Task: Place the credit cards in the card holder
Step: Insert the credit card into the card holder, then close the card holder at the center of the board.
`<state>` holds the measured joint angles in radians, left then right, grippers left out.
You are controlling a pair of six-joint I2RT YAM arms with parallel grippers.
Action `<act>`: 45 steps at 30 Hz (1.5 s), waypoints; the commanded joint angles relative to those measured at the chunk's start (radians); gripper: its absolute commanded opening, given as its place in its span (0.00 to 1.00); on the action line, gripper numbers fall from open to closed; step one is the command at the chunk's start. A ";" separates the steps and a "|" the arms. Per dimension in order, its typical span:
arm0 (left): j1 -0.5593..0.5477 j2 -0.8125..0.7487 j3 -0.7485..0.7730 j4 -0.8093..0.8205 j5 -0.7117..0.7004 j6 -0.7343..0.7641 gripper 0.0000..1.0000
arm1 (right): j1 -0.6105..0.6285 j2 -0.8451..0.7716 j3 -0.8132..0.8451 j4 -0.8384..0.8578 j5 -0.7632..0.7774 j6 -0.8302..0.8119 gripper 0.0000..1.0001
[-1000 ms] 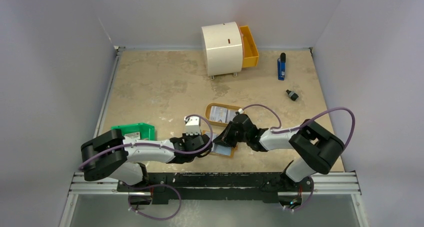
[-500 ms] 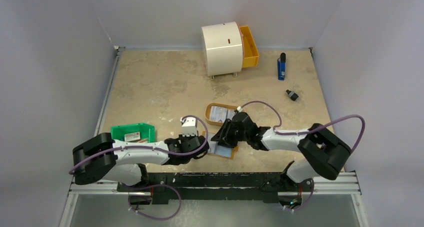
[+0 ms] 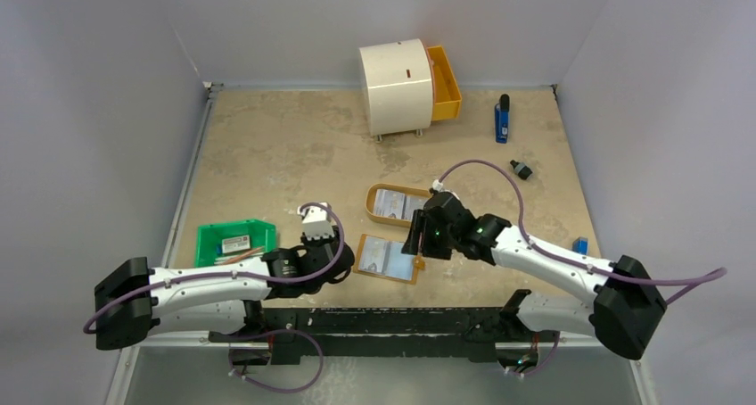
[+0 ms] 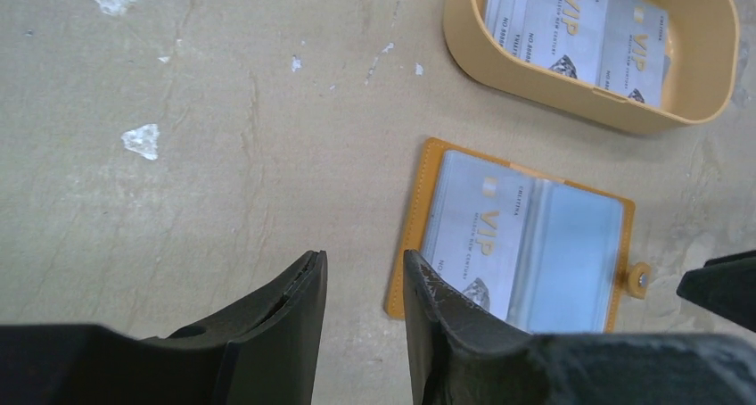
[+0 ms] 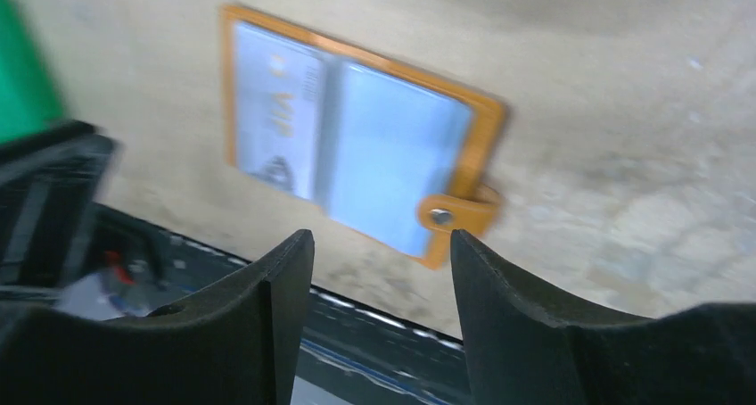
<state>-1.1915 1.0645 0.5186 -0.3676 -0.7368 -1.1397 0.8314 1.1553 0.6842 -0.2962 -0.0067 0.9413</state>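
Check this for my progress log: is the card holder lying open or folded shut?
Open. The card holder lies spread flat, both clear sleeves side by side, snap tab unfastened; one card sits in a sleeve.

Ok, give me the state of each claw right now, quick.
Left claw: open, holding nothing.
Right claw: open, holding nothing.

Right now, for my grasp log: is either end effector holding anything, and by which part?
Nothing is held: the left end effector and the right end effector are both open and empty, with the card holder lying free.
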 commanded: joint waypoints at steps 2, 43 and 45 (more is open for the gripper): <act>-0.002 -0.049 -0.028 -0.038 -0.070 -0.038 0.38 | 0.016 0.056 0.021 -0.173 0.074 -0.108 0.62; -0.003 0.032 -0.055 0.164 0.039 0.006 0.34 | 0.041 -0.124 0.171 -0.020 -0.091 -0.368 0.00; -0.002 0.047 -0.060 0.180 0.051 0.000 0.34 | 0.041 -0.103 0.158 0.024 -0.107 -0.359 0.00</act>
<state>-1.1915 1.0904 0.4789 -0.2703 -0.7116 -1.1427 0.8696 1.0428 0.8303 -0.4236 -0.0223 0.6037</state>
